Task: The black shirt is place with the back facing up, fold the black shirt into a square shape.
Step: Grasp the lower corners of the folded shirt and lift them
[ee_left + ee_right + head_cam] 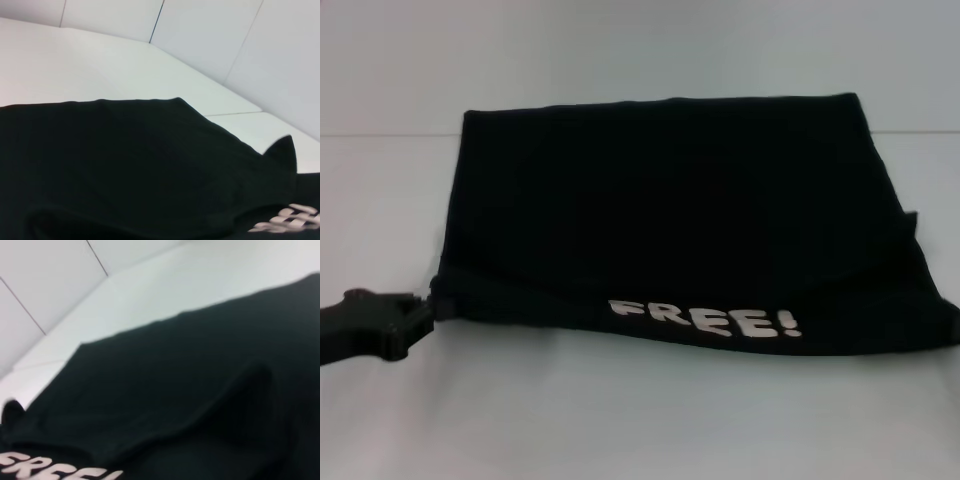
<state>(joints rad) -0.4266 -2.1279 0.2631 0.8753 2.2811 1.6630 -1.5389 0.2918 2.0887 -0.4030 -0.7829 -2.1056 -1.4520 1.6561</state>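
**Shirt mostly folded, one edge still loose**

The shirt (670, 210) lies on the table (620, 420) as a rough rectangle, white "FREE!" lettering (705, 320) along its near flap. The left claw (415, 318) touches the near-left corner; it is shut. Squaring remains. The right claw is unseen.

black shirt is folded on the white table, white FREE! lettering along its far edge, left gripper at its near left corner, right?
Not quite. The FREE! lettering runs along the near edge of the black shirt, not the far edge; the head view shows it. The rest holds: the shirt lies folded on the white table, and the left gripper is at its near left corner.
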